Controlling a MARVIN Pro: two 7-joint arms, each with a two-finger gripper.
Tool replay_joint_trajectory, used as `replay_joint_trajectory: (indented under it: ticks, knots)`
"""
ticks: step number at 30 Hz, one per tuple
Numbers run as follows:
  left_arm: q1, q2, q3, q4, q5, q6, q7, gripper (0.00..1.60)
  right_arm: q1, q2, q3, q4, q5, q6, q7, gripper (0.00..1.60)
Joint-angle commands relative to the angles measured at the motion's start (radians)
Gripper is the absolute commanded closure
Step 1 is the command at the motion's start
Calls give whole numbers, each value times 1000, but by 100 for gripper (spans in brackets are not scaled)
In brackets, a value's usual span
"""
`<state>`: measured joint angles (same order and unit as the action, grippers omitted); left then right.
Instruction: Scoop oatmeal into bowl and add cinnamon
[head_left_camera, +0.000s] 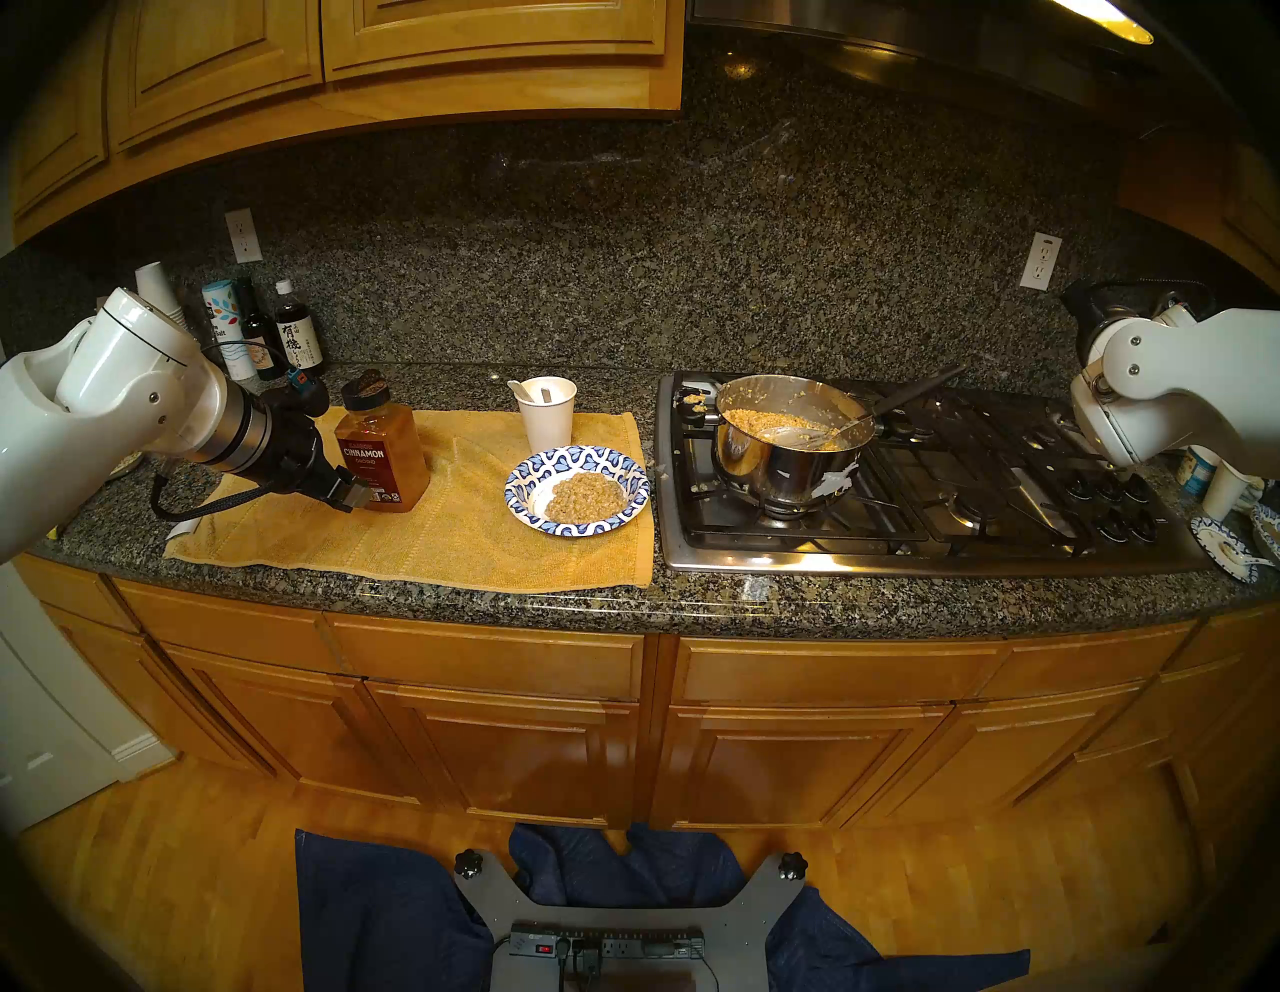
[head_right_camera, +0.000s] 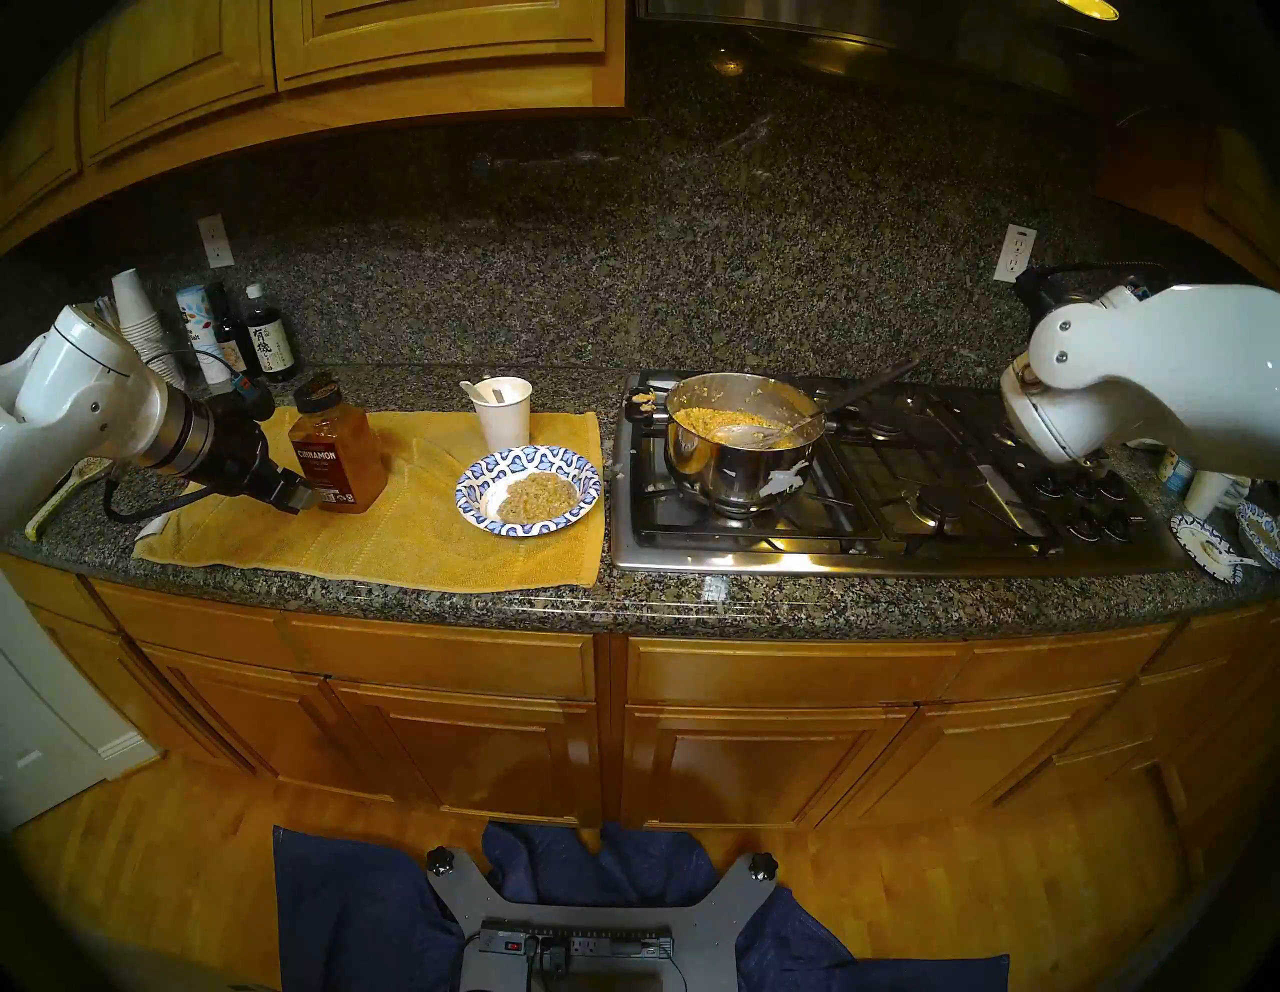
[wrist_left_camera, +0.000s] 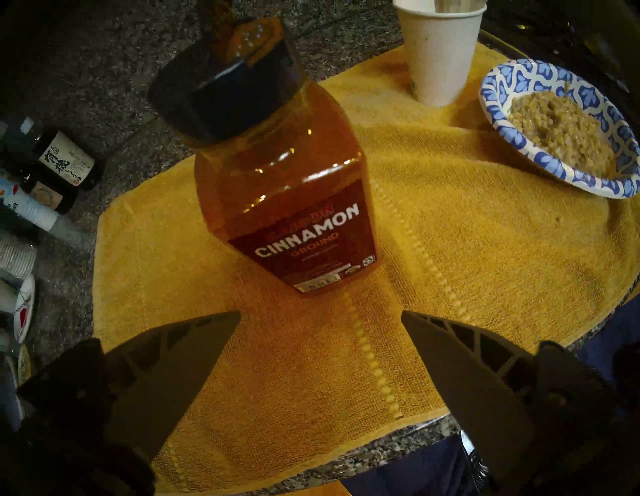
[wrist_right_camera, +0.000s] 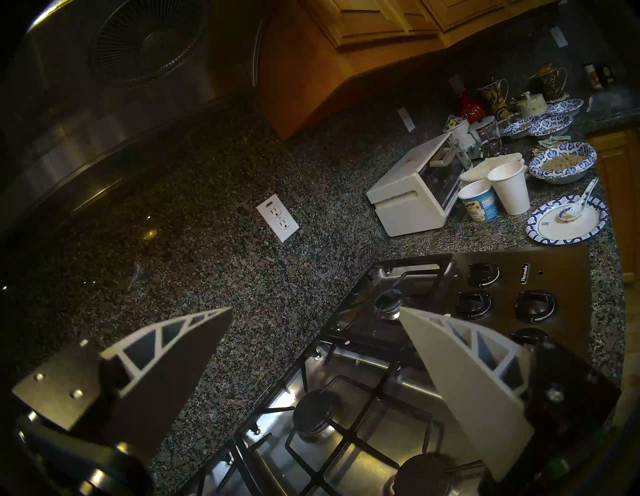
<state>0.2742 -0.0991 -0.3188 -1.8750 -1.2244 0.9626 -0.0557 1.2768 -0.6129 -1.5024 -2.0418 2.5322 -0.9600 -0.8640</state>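
Directly ahead of my left gripper (wrist_left_camera: 320, 313), on the yellow towel (wrist_left_camera: 485, 242): cinnamon jar (wrist_left_camera: 287, 194), upright, long axis vertical, black cap (wrist_left_camera: 225, 76) on, label facing me. Jaws spread wide, empty, short of the jar's base and not touching it; the jar lines up with the gap between them. Nearer arm for the jar: my left, clearly.

Beyond and to the right of that gripper: white paper cup (wrist_left_camera: 440, 52), then the blue-patterned paper bowl (wrist_left_camera: 519, 138), oatmeal (wrist_left_camera: 561, 135) already in it, well apart from the jar.

Further right, on the cooktop (head_left_camera: 900, 540): steel pot (head_left_camera: 789, 450) with remaining oatmeal and a spoon.

Far right: my right gripper (wrist_right_camera: 315, 313), jaws apart, empty, over the burners, far from everything needed.

Judgement: scooping looks done; cinnamon not yet added.
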Motion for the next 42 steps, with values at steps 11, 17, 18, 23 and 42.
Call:
replay_joint_trajectory:
  ticks: [11, 17, 18, 23, 42]
  knots:
    - [-8, -1, -33, 9, -113, -4, 113, 0, 29, -14, 17, 9, -5, 0, -9, 0]
    - [-3, -1, -35, 17, -156, -13, 156, 0, 29, -16, 16, 10, -2, 0, -9, 0]
    - [-2, -1, -35, 18, -162, -14, 162, 0, 29, -16, 16, 10, -2, 0, -9, 0]
    - [-1, -1, -38, 17, -197, -21, 194, 0, 29, -18, 16, 10, 0, 0, -9, 0]
    - [9, -1, -43, 3, -311, -58, 317, 0, 30, -23, 15, 10, 6, 0, -9, 0]
